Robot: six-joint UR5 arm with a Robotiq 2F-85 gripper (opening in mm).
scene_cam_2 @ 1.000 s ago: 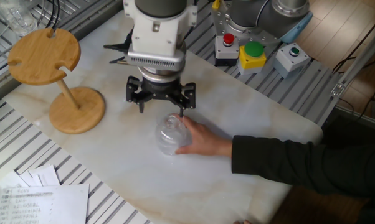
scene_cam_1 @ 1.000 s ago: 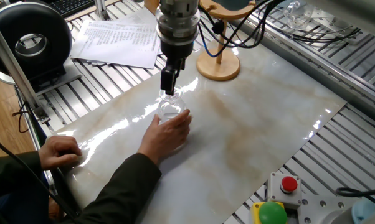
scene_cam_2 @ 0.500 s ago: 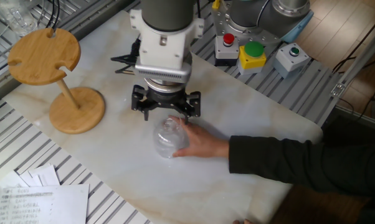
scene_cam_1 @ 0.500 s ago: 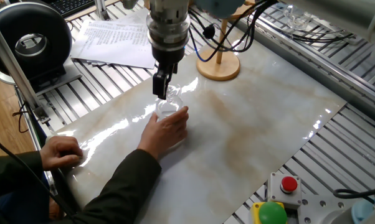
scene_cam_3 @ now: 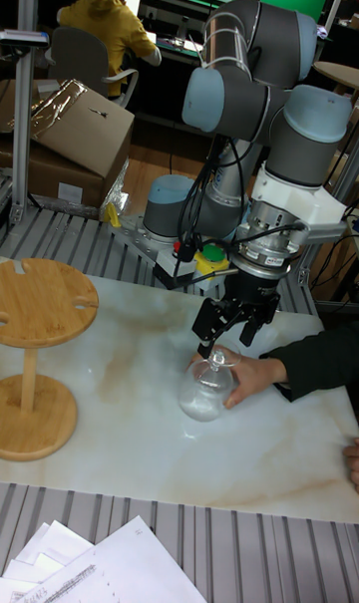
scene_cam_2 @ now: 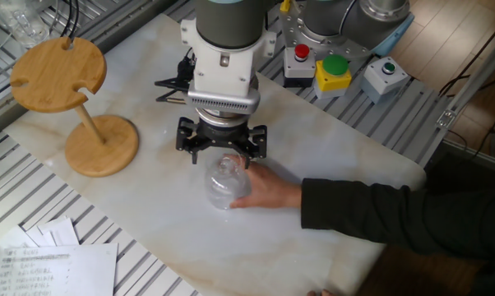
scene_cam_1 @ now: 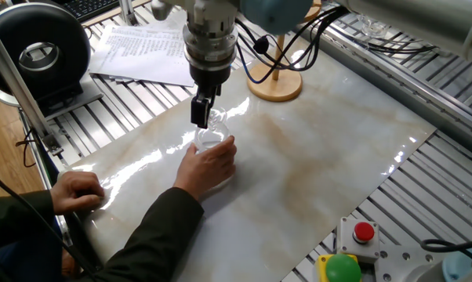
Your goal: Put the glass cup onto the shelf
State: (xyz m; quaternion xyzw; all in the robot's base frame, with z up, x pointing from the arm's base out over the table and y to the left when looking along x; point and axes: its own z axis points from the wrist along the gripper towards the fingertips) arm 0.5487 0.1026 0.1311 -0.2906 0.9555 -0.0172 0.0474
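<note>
1. The cup (scene_cam_2: 223, 182) is upside down on the marble desk (scene_cam_2: 330, 164), with its flat foot on top, near the middle of the desk.
2. A person's hand (scene_cam_2: 268, 187) holds the cup from its 3 o'clock side in the other fixed view; the fingers touch the bowl of the glass.
3. The pincer (scene_cam_2: 223, 148) hangs just above the cup, at the height of the foot. Its dark fingers (scene_cam_3: 206, 322) are apart, one on each side of the foot.
4. I cannot tell if the fingers touch the glass; they are not clamped on it.
5. In the tall fixed view the cup (scene_cam_3: 206, 389) stands under the pincer (scene_cam_3: 234, 332), and the hand (scene_cam_3: 254, 376) is at its 3 o'clock.
6. The shelf (scene_cam_2: 60, 74) stands at 9 o'clock from the cup in the other fixed view, well apart from it. It is upright, with the round base on the desk and slots cut in the top disc.
7. A second hand (scene_cam_1: 75, 190) of the person rests on the desk edge at 8 o'clock from the cup (scene_cam_1: 211, 138) in one fixed view.
8. Papers (scene_cam_1: 146, 51) lie beyond the desk at 11 o'clock in that view.
9. A box with a red button (scene_cam_1: 364, 232) is at 4 o'clock.
</note>
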